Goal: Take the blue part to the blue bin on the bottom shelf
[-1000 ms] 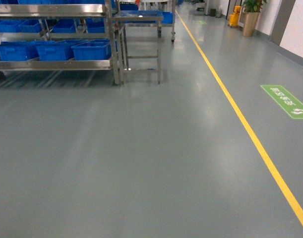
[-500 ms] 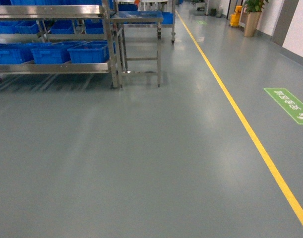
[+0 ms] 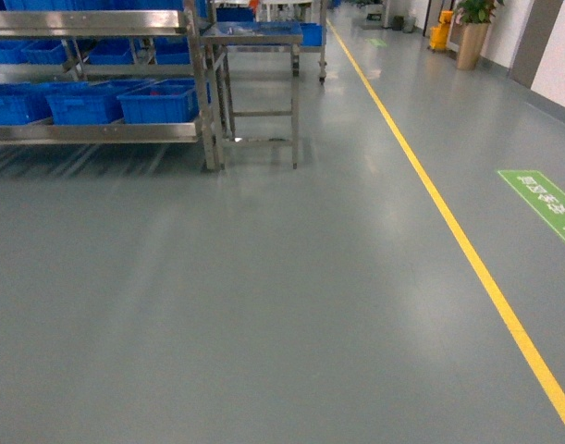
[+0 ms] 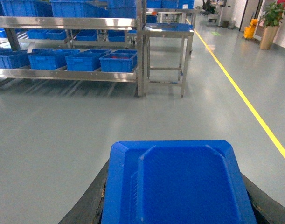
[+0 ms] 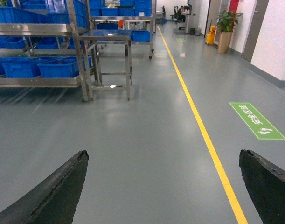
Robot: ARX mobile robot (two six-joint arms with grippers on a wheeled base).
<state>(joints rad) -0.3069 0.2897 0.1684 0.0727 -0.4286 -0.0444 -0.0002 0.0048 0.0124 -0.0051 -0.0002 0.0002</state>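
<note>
My left gripper [image 4: 177, 186] is shut on the blue part [image 4: 179, 182], a flat blue plastic tray with bevelled corners that fills the bottom of the left wrist view; dark fingers [image 4: 88, 203] show at its sides. Far ahead on the left stands the steel rack. Its bottom shelf [image 3: 97, 132] [image 4: 67, 73] carries several blue crates in a row. The rightmost crate [image 4: 119, 61] shows a bit of red inside. The blue bin [image 4: 85, 59] left of it shows bare blue walls. My right gripper [image 5: 163, 186] is open over bare floor. Neither gripper shows in the head view.
A small steel table [image 3: 254, 37] stands right of the rack. A yellow floor line [image 3: 448, 222] runs away on the right, with a green floor sign [image 3: 546, 203] beyond it. A potted plant [image 3: 469, 37] and a yellow bucket [image 3: 437, 35] stand far back.
The head view has rolled forward. The rack and the green sign sit lower in the frame, and the rack has slid slightly left.
</note>
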